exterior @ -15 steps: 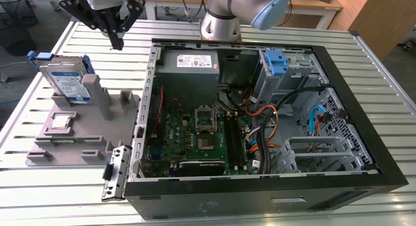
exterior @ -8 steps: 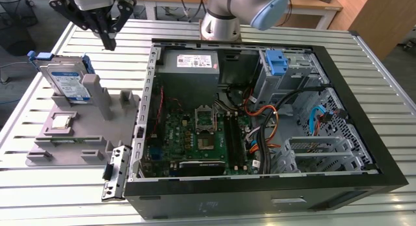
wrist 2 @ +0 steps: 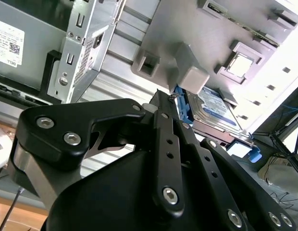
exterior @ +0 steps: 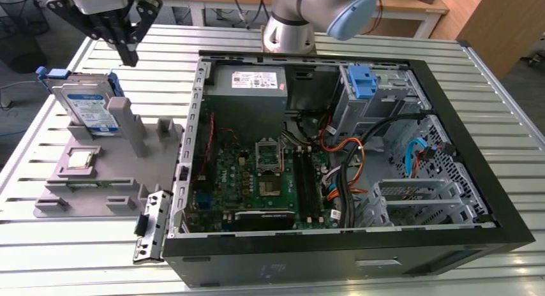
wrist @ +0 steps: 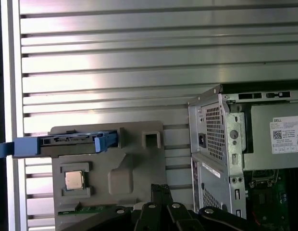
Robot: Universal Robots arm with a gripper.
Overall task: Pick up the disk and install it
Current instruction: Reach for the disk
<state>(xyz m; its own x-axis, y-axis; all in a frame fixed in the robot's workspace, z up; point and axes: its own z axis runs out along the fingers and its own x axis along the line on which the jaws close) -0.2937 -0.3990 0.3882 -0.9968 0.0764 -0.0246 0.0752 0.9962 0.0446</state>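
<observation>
Blue-framed disk (exterior: 89, 108) sits untouched; fingers (exterior: 127, 50) pressed together, empty.
Your exterior view shows its label, your first wrist view its edge.

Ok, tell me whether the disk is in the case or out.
Out: the disk stands on edge in the grey fixture, beside the open computer case, not inside it.

A robotics lab or workshop: a slotted aluminium worktop (exterior: 179, 47) carries an opened desktop computer case (exterior: 341, 155) and a grey parts fixture (exterior: 94, 175) (shaped with slots and pockets). The robot arm's base (exterior: 288, 34) stands at its far edge, with wooden furniture (exterior: 498, 22) behind.
</observation>
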